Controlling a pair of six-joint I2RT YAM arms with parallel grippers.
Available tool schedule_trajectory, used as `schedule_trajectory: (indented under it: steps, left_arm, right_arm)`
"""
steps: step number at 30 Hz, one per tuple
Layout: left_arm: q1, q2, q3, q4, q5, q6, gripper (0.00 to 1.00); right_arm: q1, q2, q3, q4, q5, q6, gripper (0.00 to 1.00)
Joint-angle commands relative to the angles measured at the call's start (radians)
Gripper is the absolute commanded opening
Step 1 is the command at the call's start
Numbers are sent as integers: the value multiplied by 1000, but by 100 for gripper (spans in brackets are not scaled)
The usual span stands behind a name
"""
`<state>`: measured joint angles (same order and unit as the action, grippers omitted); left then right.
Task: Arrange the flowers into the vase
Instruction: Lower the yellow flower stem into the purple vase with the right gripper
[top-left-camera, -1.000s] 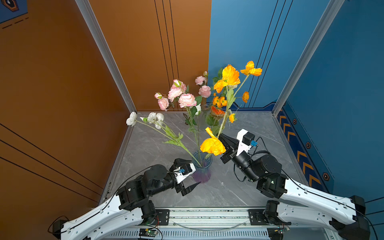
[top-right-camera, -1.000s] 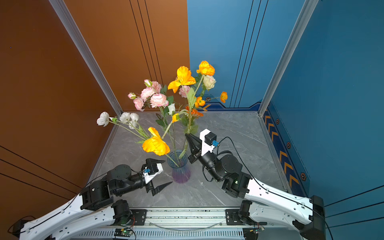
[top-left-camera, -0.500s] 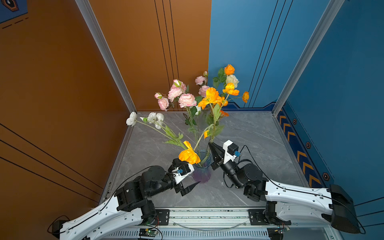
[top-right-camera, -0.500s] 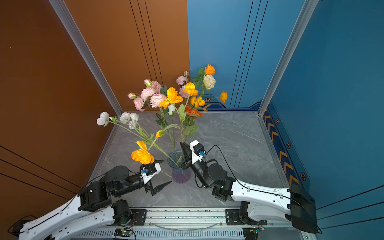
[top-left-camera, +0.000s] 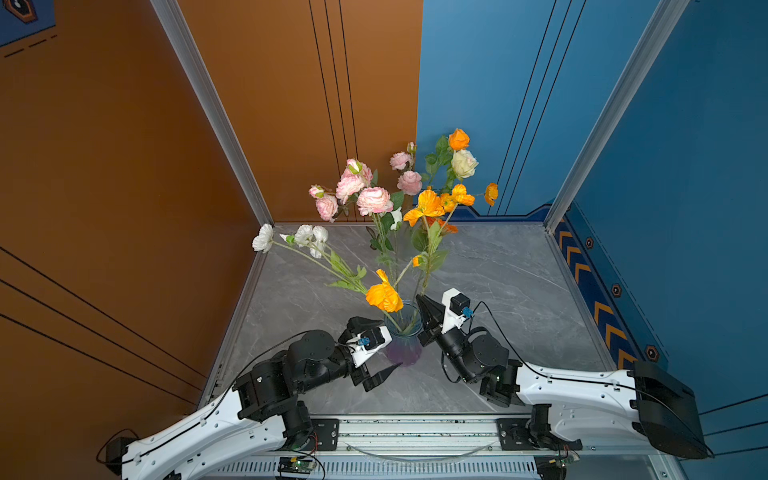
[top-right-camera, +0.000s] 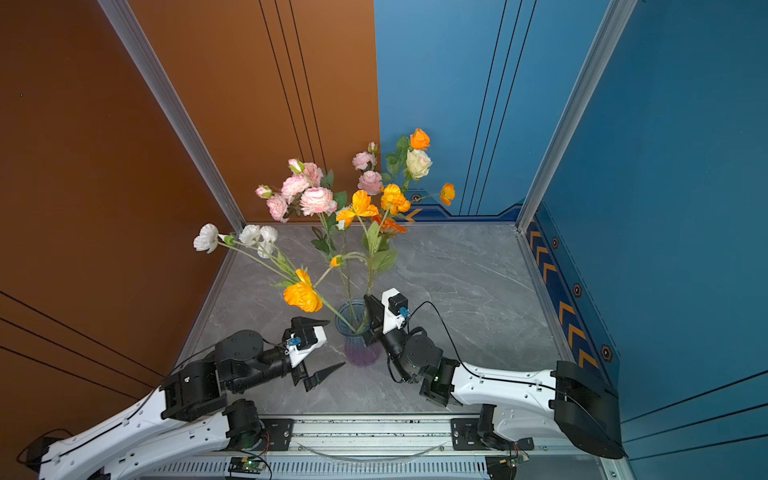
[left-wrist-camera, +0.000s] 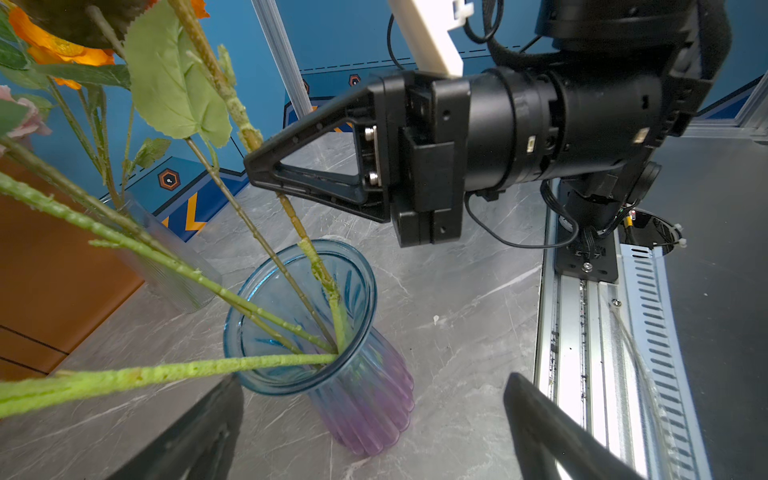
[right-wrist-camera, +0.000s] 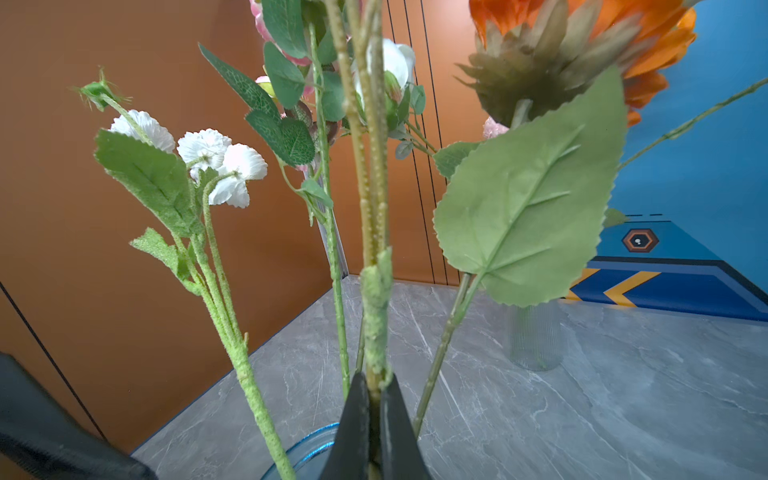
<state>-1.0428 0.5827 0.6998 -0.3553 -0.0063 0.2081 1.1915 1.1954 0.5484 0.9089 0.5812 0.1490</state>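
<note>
A grey marble bench (top-left-camera: 498, 270) sits between orange and blue walls. In both top views the flowers (top-left-camera: 374, 200) rise above a blue-and-purple vase (top-left-camera: 405, 347). The right end effector (top-left-camera: 424, 306) is at its rim, and the left end effector (top-right-camera: 336, 343) is spread wide just beside it, empty. The left wrist view shows the right one clenched on a stem (left-wrist-camera: 296, 222) whose foot is already inside the vase with several others. In the right wrist view a clear vase (right-wrist-camera: 534, 336) behind appears to hold more stems, so letting go and further transfers probably remain.

Bright, even light; soft close-range blur
</note>
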Motion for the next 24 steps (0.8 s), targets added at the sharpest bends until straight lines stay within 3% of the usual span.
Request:
schedule_trajectory:
  steps: [1,7,21,24]
  left_arm:
    - [-14,-1,-20,13,-31,-13,98]
    - [-14,7,-28,19,-35,-13,98]
    - [-15,0,-77,65,-43,-54,98]
    - [-17,0,-94,79,-53,-67,98]
  right_arm:
    - [7,1,7,-1,21,48,0]
    - [7,-11,-13,-19,46,71,18]
    - [14,-142,-68,-166,41,122,20]
    - [19,-201,-99,-202,24,128,24]
